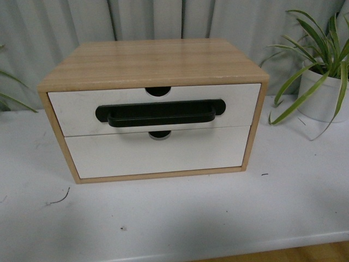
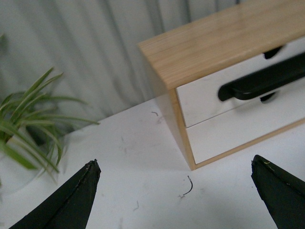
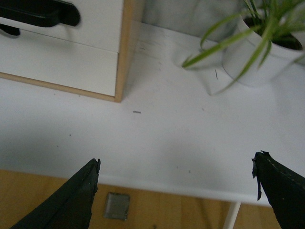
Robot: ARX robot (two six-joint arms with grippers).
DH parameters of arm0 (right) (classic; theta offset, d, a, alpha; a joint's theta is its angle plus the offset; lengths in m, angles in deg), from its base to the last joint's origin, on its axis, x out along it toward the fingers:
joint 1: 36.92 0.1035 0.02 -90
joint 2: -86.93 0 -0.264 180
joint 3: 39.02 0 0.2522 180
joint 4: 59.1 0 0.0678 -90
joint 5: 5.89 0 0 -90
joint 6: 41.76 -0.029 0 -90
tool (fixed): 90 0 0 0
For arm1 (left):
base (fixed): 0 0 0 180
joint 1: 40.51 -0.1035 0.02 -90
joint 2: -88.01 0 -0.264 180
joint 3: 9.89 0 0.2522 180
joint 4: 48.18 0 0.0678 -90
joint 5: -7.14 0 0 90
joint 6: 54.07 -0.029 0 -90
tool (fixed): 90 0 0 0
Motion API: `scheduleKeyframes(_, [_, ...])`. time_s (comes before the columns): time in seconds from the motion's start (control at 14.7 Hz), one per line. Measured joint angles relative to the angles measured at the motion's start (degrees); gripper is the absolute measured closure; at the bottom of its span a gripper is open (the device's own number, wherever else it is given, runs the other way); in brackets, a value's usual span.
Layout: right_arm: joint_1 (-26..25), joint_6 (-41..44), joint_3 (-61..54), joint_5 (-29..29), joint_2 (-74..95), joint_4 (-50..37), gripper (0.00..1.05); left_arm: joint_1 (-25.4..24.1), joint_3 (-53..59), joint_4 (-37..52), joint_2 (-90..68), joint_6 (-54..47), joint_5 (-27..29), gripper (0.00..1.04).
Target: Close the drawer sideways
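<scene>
The drawer (image 1: 76, 112) is the upper one in a light wood cabinet (image 1: 152, 63). It has a white front, a long black bar handle (image 1: 161, 113) and a half-round notch in its top edge. Its front stands flush with the cabinet frame. Neither gripper shows in the front view. My left gripper (image 2: 176, 191) is open and empty over the table, off the cabinet's left corner, with the drawer (image 2: 200, 98) ahead. My right gripper (image 3: 176, 191) is open and empty over the table's front edge, off the cabinet's right corner, where the drawer (image 3: 100, 19) shows.
A plain white lower drawer (image 1: 158, 155) sits under the handled one. A potted plant (image 1: 322, 93) stands right of the cabinet and another plant (image 2: 28, 119) to its left. The cabinet rests on a white table (image 1: 174, 218). A grey curtain hangs behind.
</scene>
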Motion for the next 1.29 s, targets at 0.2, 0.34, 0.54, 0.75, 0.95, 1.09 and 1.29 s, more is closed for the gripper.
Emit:
scheduleKeyframes(0.2, [-3.0,-15.1,-4.0,-0.2,-18.3,3.8,0.07,-6.8,3.4,-6.1,8.0,15.7,-2.5,0.07])
scheduleKeyframes(0.34, [-3.0,-18.0,-4.2,-0.3,-17.7,4.4,0.07,-5.2,4.5,-1.7,8.2,17.1,-0.8,0.11])
scheduleKeyframes(0.54, [-4.3,-14.8,-10.4,2.4,-20.9,-10.3,0.37,0.2,6.2,0.5,12.3,16.5,4.6,0.47])
scheduleKeyframes(0.75, [-11.7,-13.8,-11.5,-4.6,-25.7,-6.6,0.73,0.1,6.2,-2.4,15.3,16.4,4.5,0.83])
scheduleKeyframes(0.95, [-12.0,-13.6,-13.2,-5.2,-29.0,-5.3,1.02,0.1,6.1,-11.3,21.5,16.2,4.5,1.03])
scheduleKeyframes(1.09, [-12.0,-13.5,-13.2,-5.3,-32.2,-3.3,1.03,0.1,5.8,-13.8,26.2,16.2,4.6,1.03])
scheduleKeyframes(1.29, [-12.0,-13.5,-13.2,-5.2,-35.4,0.3,1.03,0.1,6.1,-14.3,26.3,16.2,4.5,1.03])
